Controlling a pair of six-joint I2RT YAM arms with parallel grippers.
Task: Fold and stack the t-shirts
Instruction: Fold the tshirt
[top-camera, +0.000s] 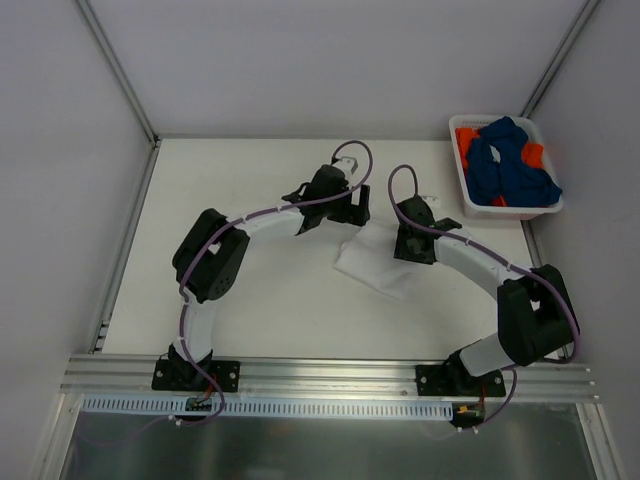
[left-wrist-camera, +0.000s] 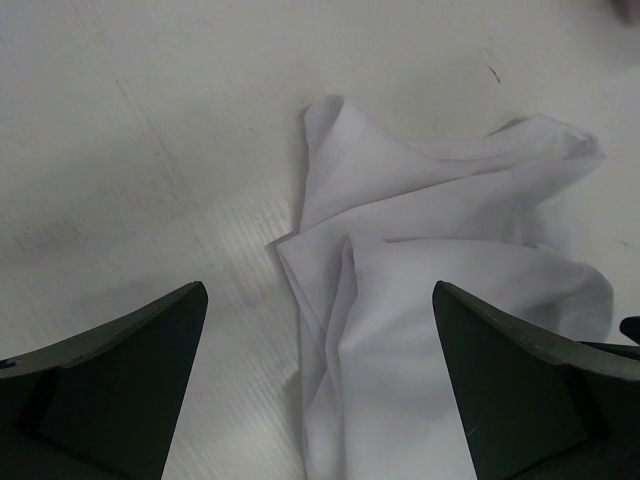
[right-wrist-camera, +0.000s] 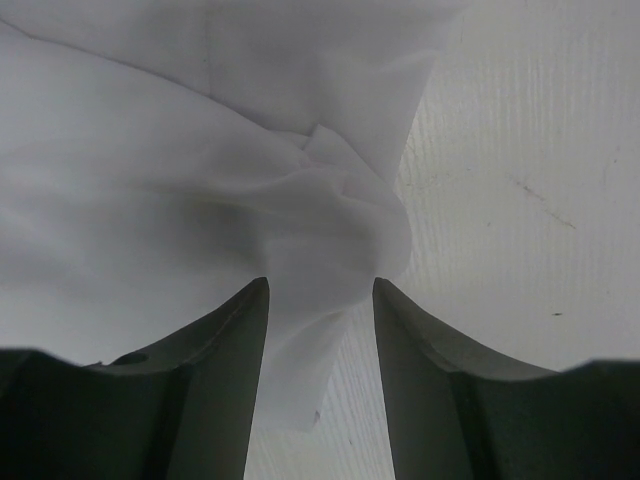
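White table (top-camera: 260, 300): shirt (top-camera: 375, 262) crumpled right of centre. Wide-spread left gripper (left-wrist-camera: 318, 290) held above it; right gripper (right-wrist-camera: 320, 285) half apart around fold, grip not discernible. Cloth soft, limp; best taken at corners.

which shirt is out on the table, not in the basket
The white t-shirt, crumpled on the table; the dark blue t-shirts and orange t-shirts lie heaped in the basket.

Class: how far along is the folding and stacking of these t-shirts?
Done: nothing folded or stacked. In hand: the white t-shirt lies crumpled on the table, a fold inside the right gripper, grip unclear; the left gripper hovers open. Left: fold it, then the blue t-shirts and orange t-shirts heaped in the basket.
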